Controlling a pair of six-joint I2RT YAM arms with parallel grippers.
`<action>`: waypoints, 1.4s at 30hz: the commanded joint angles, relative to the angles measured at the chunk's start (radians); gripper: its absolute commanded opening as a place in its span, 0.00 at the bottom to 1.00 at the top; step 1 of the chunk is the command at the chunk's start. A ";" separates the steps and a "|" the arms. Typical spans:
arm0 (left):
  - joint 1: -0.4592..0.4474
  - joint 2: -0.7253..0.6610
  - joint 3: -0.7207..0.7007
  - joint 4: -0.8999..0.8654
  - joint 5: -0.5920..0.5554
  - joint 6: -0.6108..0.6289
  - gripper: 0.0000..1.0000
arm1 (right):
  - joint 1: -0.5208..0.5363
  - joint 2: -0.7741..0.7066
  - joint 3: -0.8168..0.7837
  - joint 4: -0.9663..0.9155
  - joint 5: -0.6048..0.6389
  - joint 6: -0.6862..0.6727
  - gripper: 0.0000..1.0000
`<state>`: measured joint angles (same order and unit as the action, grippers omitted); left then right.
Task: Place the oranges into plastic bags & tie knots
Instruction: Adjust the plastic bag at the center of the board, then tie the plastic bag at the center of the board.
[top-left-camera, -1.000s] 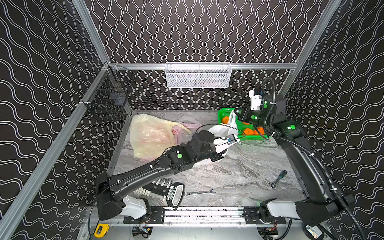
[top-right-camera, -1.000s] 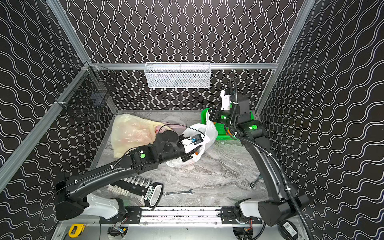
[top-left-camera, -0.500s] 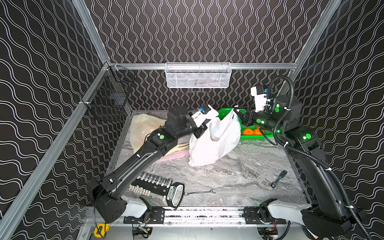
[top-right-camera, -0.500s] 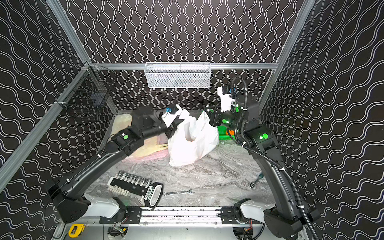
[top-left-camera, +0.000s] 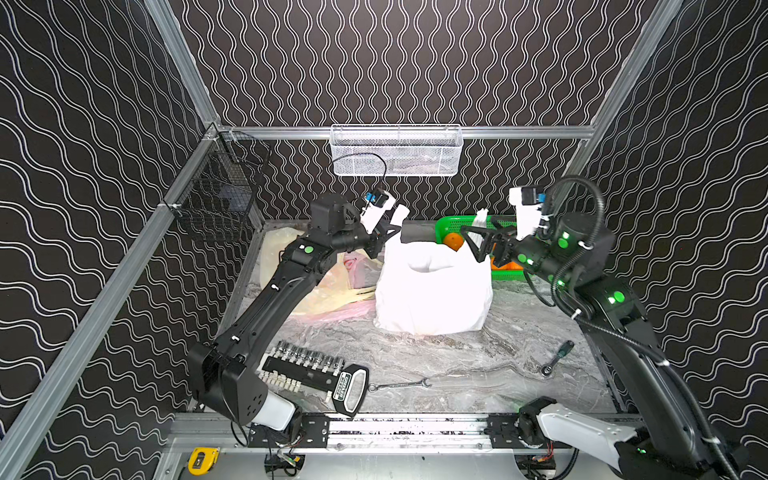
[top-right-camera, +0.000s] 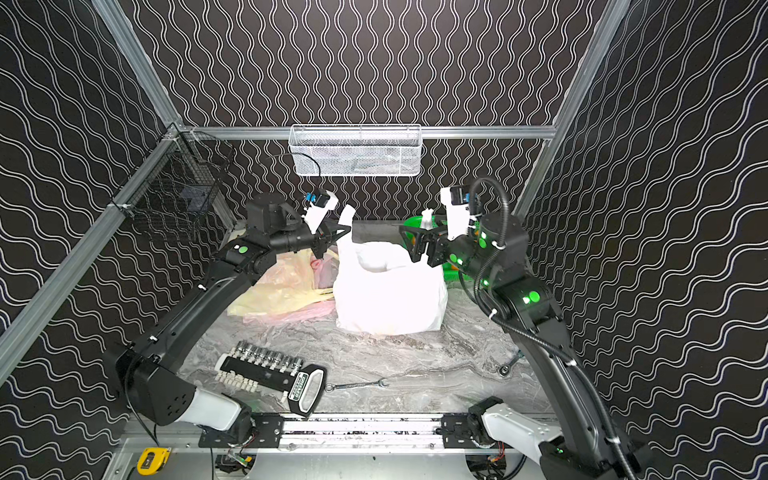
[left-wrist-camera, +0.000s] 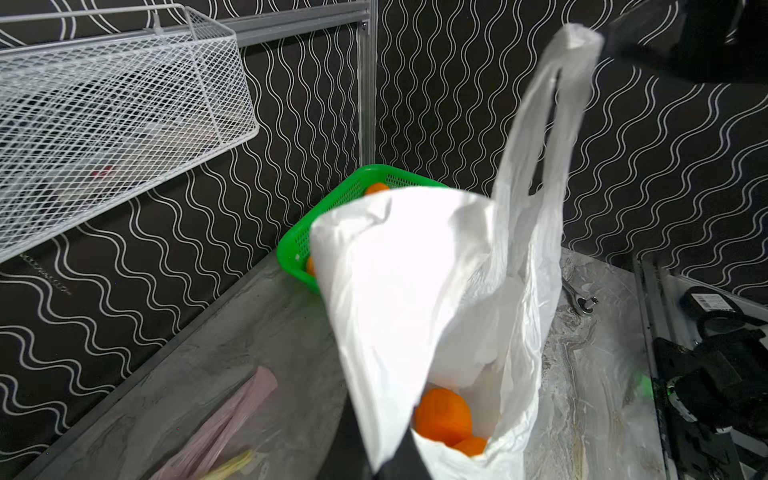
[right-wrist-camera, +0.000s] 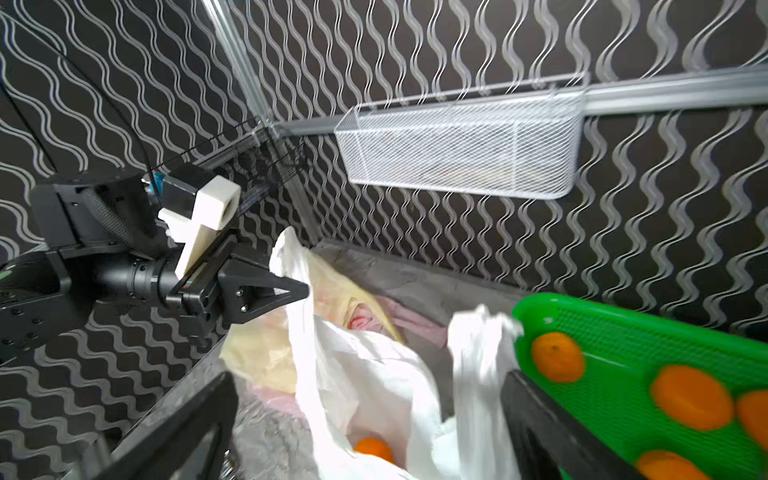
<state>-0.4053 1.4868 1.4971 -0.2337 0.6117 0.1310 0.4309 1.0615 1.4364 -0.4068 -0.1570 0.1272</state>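
Observation:
The white plastic bag (top-left-camera: 432, 291) (top-right-camera: 386, 291) stands open on the table. My left gripper (top-left-camera: 388, 232) (right-wrist-camera: 299, 286) is shut on its near handle and holds it up. My right gripper (top-left-camera: 478, 245) (right-wrist-camera: 368, 378) is wide open at the other handle (right-wrist-camera: 478, 353), which hangs loose between the fingers (right-wrist-camera: 536, 415). Two oranges (left-wrist-camera: 442, 415) lie in the bag's bottom. More oranges (right-wrist-camera: 557, 357) sit in the green basket (top-left-camera: 457, 222) behind the bag. The yellowish bag (top-left-camera: 324, 291) and pink bag (top-left-camera: 361, 270) lie flat on the left. No knots show.
A socket set (top-left-camera: 307, 365), a wrench (top-left-camera: 399, 384) and a ratchet (top-left-camera: 555, 357) lie on the front of the table. A white wire basket (top-left-camera: 395, 151) hangs on the back wall and a black one (top-left-camera: 220, 195) on the left wall.
My left gripper shut on the white bag's handle and lifted it up and back, so the bag stands open. My right gripper opened wide and let go of the other handle.

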 joint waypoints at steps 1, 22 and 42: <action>0.023 0.006 0.007 0.001 0.079 -0.002 0.00 | 0.000 -0.040 -0.040 0.110 0.141 -0.030 1.00; 0.095 0.000 -0.016 -0.006 0.203 -0.022 0.00 | -0.336 0.006 -0.270 0.341 -0.611 -0.132 1.00; 0.103 0.023 -0.001 -0.010 0.263 -0.027 0.00 | -0.435 0.255 -0.317 0.663 -0.967 -0.116 1.00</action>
<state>-0.3069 1.5059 1.4864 -0.2630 0.8482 0.1085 -0.0036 1.2934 1.0950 0.2668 -1.0981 0.0677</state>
